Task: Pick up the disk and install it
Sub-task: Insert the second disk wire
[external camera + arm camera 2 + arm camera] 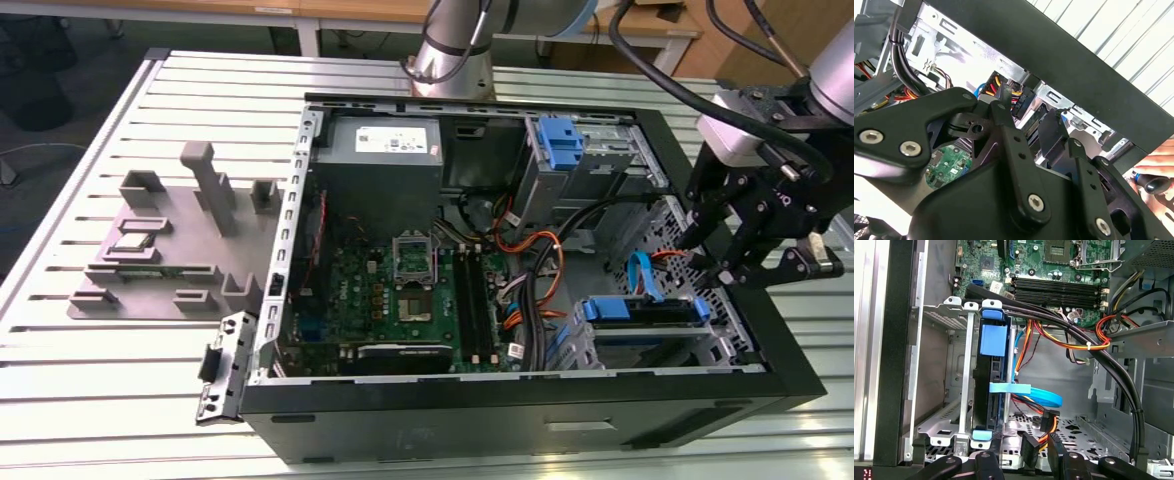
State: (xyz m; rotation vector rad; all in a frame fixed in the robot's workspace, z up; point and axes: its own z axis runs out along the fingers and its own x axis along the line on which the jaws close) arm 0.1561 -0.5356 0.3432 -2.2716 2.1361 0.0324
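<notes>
While lying open on the slatted table (pixel 107 360), computer case (pixel 534 420) spreads wide. Beside its edge on the exterior view's right, gripper (pixel 774 262) hovering, claw partly open. Inside the metal bay (pixel 587 345) near that edge, the disk (pixel 993 365) seated in blue rails.

The disk (pixel 643 310) sits inside the computer case (pixel 534 425).
</notes>
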